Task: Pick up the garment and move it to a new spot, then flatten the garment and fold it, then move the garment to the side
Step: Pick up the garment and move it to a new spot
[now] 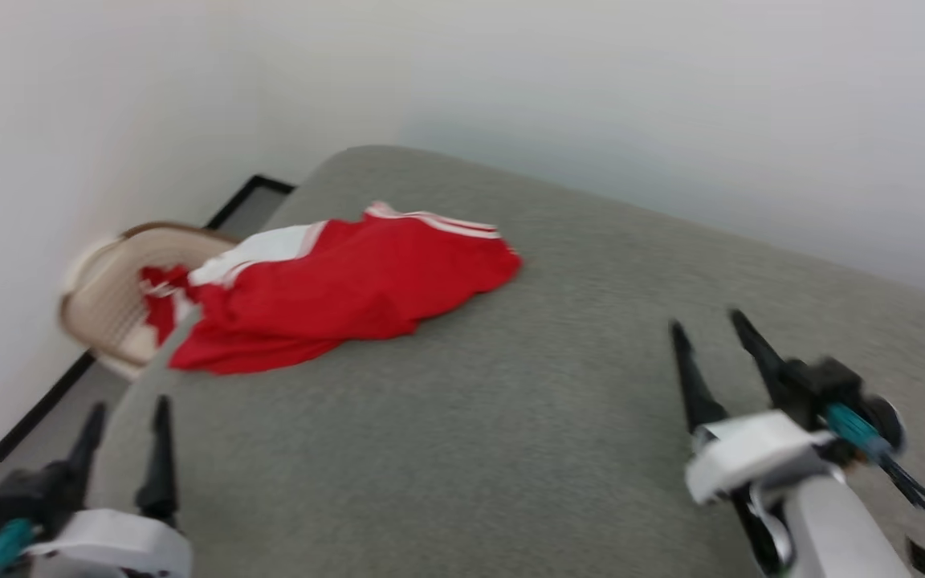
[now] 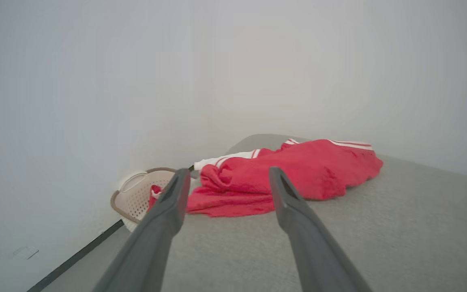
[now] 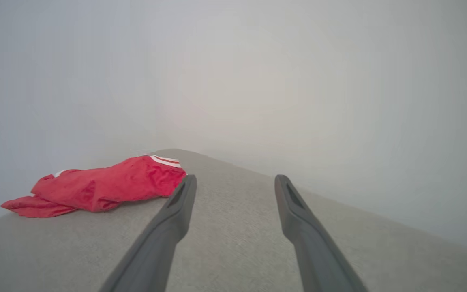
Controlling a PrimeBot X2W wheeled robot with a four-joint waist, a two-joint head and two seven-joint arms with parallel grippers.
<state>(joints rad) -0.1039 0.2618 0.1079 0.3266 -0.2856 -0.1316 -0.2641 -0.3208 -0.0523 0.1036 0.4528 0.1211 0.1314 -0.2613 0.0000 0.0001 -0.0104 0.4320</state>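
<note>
Far-left corner of the grey padded surface [image 1: 511, 417]: the garment [image 1: 350, 293] lies crumpled, red body bunched, white sleeve toward the edge above the basket [image 1: 105, 309]. Red cloth shows in the basket too; can't tell if it's the same piece. Left gripper [image 1: 130, 404] and right gripper [image 1: 706, 320] are both spread wide, empty, well short of the cloth. Step in hand looks like the first pickup. Suggest left takes the near bunched hem and right the striped far end. Pinch one fold, clamp fully before lifting, and lift straight up so nothing snags the edge or drags into the basket. Head view is blurred, so steady up before committing.
</note>
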